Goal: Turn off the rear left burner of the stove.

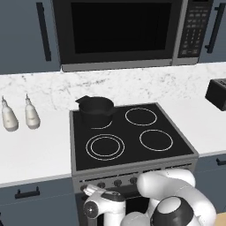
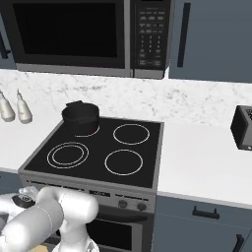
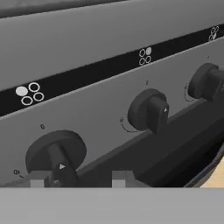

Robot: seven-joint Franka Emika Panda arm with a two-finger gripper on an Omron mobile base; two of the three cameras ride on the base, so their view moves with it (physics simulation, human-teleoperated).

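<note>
Bottles: two pale bottles (image 1: 17,115) stand on the bench (image 1: 35,154), well left of the stove (image 1: 132,170).
Pot: black pot (image 1: 95,110) sits on the rear left burner (image 2: 84,129); in my right base view a reddish glow shows at the pot's foot, so I judge the burner not yet off.
Burner: far left corner of the black glass top, behind the big ringed circle (image 1: 105,147).
Knobs: in my hand view three dark knobs run left to right along the front panel; the leftmost knob (image 3: 56,153) sits under a mark with the upper left dot filled, so I take it as the one for this burner. Middle knob (image 3: 148,109) and right knob (image 3: 205,82) sit apart.
Claw: claw (image 3: 78,178) is narrowly parted, its left tip at the leftmost knob's handle; I cannot tell if it grips.
Progress: reach done; the turn to off is left.
</note>
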